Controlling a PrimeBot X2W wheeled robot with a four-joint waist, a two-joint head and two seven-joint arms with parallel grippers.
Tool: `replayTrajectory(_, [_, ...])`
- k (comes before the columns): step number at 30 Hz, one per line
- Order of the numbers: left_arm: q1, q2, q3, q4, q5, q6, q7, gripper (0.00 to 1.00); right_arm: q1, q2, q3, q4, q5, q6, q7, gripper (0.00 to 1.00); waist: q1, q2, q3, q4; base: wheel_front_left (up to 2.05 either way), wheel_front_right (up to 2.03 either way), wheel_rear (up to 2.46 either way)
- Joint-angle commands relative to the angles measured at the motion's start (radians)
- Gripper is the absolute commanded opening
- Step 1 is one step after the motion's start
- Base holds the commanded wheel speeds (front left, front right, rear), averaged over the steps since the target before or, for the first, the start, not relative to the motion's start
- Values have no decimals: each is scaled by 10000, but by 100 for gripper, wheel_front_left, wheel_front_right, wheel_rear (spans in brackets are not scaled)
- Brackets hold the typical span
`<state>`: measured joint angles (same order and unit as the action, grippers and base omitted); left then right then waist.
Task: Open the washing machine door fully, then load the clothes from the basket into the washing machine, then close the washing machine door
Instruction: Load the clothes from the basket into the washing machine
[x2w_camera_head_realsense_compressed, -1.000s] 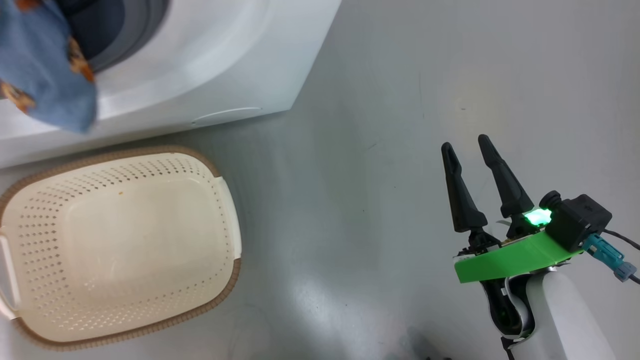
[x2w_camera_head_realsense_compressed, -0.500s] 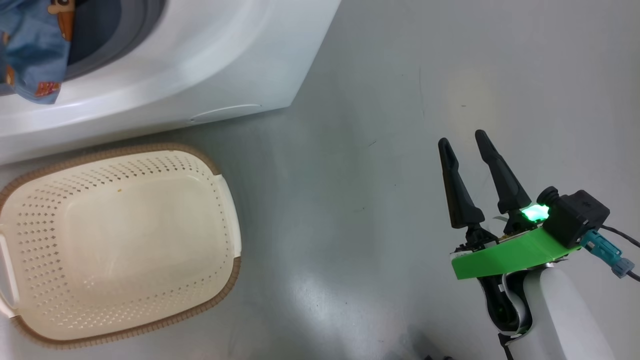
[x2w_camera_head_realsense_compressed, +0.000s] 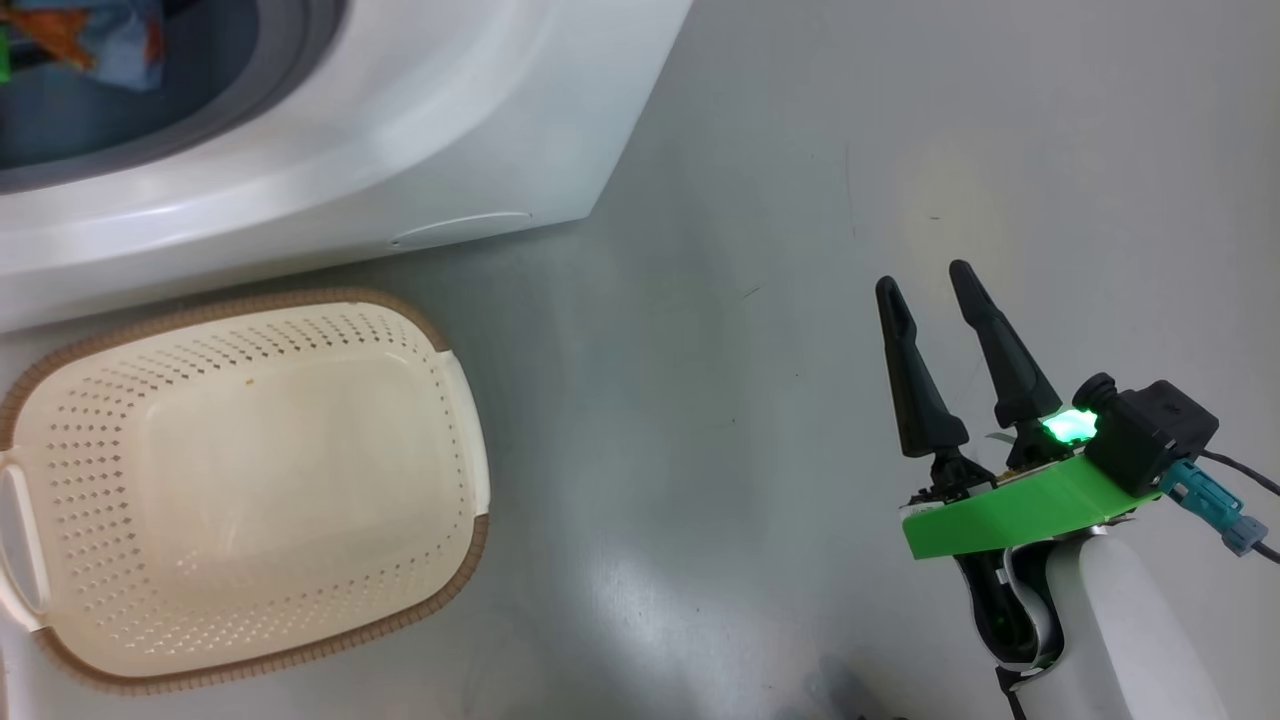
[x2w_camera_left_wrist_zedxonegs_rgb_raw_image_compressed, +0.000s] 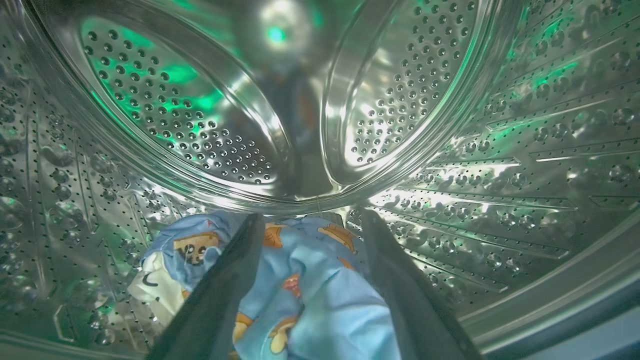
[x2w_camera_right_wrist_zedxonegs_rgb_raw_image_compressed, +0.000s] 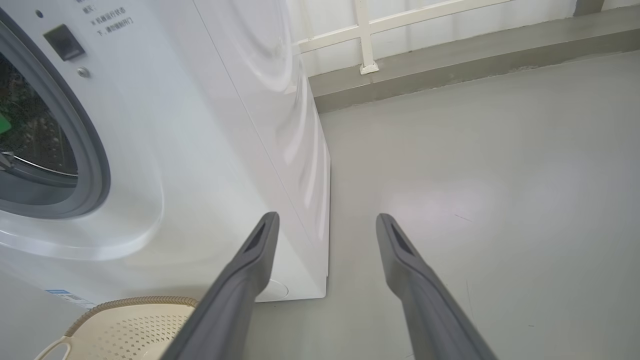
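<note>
The white washing machine (x2w_camera_head_realsense_compressed: 420, 130) fills the head view's top left, and its grey gasket (x2w_camera_right_wrist_zedxonegs_rgb_raw_image_compressed: 95, 165) rings the open mouth. My left gripper (x2w_camera_left_wrist_zedxonegs_rgb_raw_image_compressed: 311, 217) is inside the steel drum (x2w_camera_left_wrist_zedxonegs_rgb_raw_image_compressed: 200, 125), open. The light blue printed clothes (x2w_camera_left_wrist_zedxonegs_rgb_raw_image_compressed: 320, 300) lie loose on the drum floor between and below its fingers, with a cream-white piece (x2w_camera_left_wrist_zedxonegs_rgb_raw_image_compressed: 155, 290) beside them. A bit of the clothes (x2w_camera_head_realsense_compressed: 90, 40) shows through the mouth. The basket (x2w_camera_head_realsense_compressed: 470, 560) stands on the floor in front of the machine, holding nothing. My right gripper (x2w_camera_head_realsense_compressed: 922, 277) hangs open over bare floor at the right. The washing machine door is out of view.
Grey floor (x2w_camera_head_realsense_compressed: 750, 200) stretches right of the machine and basket. In the right wrist view, my right gripper (x2w_camera_right_wrist_zedxonegs_rgb_raw_image_compressed: 326, 220) points past the machine's corner toward a low kerb with a white railing (x2w_camera_right_wrist_zedxonegs_rgb_raw_image_compressed: 365, 35) at the back. The basket's rim (x2w_camera_right_wrist_zedxonegs_rgb_raw_image_compressed: 135, 302) shows at the lower left.
The blue garment went from hanging in front of the machine's mouth to lying inside the drum, and my left gripper let go of it. The right arm barely moved.
</note>
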<state>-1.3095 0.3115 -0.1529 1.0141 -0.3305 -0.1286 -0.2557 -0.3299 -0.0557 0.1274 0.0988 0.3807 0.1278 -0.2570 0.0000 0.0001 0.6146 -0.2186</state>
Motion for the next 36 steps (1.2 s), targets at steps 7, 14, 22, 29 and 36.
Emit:
replayTrajectory(7, [275, 311, 143, -305, -64, -17, -61, 100, 103, 53, 217, -195, 30, 29, -48, 100, 0, -1, -11, 51, 0, 0, 0])
replayTrajectory(14, [784, 167, 331, -762, -355, -19, -61, 100, 125, 46, 122, -192, -11, 29, -48, 100, 0, -1, -97, 180, 0, 0, 0])
replayTrajectory(22, [2059, -321, 997, -1658, -361, -20, -61, 100, 285, -161, -70, -162, -69, 29, -48, 100, 0, -1, -537, 543, 0, 0, 0])
replayTrajectory(29, [3156, -718, 1421, -2294, -107, -20, -61, 100, 491, -453, -168, -53, -64, 29, -48, 100, 0, -1, -1006, 842, 0, 0, 0])
replayTrajectory(36, [4627, -1038, 1805, -3027, 56, -20, -61, 100, 840, -728, -228, 112, -22, 29, -48, 100, 0, -1, -1774, 1090, 0, 0, 0])
